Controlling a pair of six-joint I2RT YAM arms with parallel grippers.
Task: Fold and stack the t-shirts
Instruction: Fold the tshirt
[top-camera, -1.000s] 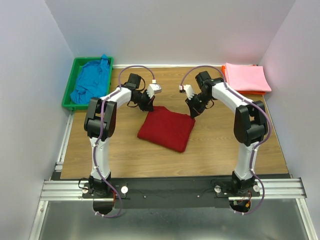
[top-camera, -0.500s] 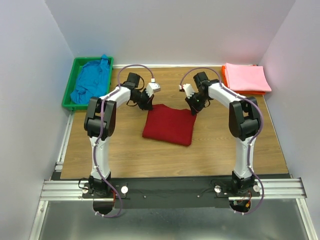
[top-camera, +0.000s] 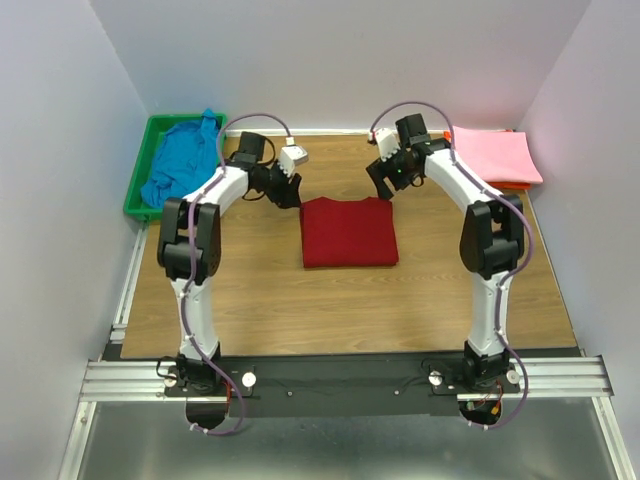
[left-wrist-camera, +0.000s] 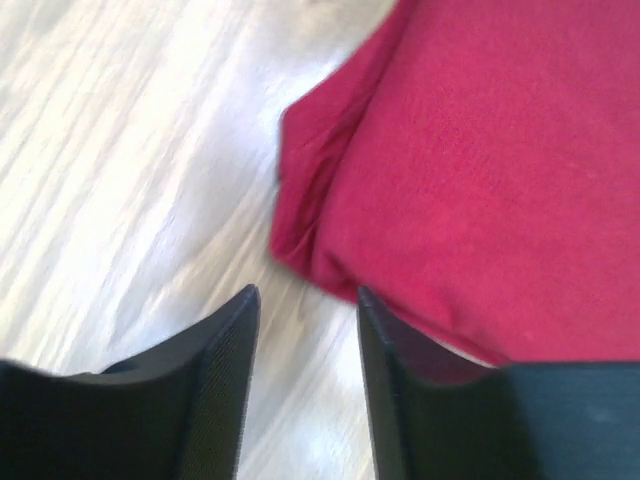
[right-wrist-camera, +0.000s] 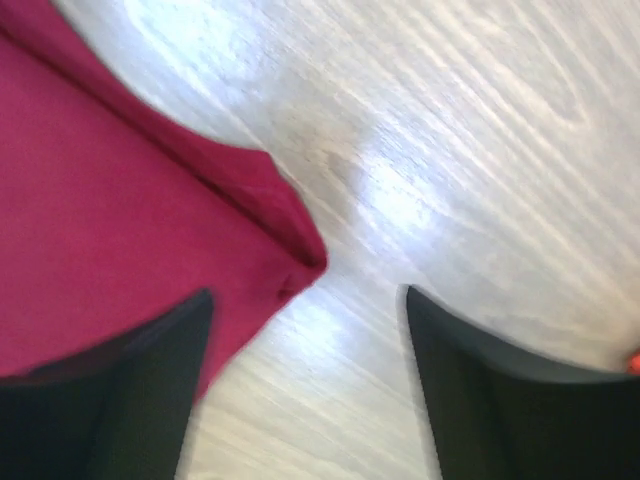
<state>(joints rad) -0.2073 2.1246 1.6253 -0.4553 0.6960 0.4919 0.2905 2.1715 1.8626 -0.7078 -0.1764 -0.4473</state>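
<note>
A dark red t-shirt (top-camera: 348, 232) lies folded into a flat rectangle at the middle of the table. My left gripper (top-camera: 292, 196) hovers just off its far left corner, open, with bare wood between the fingers (left-wrist-camera: 306, 292); the red t-shirt (left-wrist-camera: 480, 180) fills the upper right of the left wrist view. My right gripper (top-camera: 382, 190) hangs open by the far right corner, nothing in it (right-wrist-camera: 308, 293), and the red t-shirt (right-wrist-camera: 120, 230) lies to the left in its wrist view. A blue t-shirt (top-camera: 185, 160) is crumpled. A pink t-shirt (top-camera: 492, 155) lies folded.
The blue t-shirt sits in a green bin (top-camera: 135, 190) at the far left corner. The pink one rests on a thin orange tray (top-camera: 512, 185) at the far right. White walls close in the table on three sides.
Both grippers were shut on the red t-shirt's far corners; they have let go, opened and lifted back toward the far side. The t-shirt now lies squared up and farther right.
</note>
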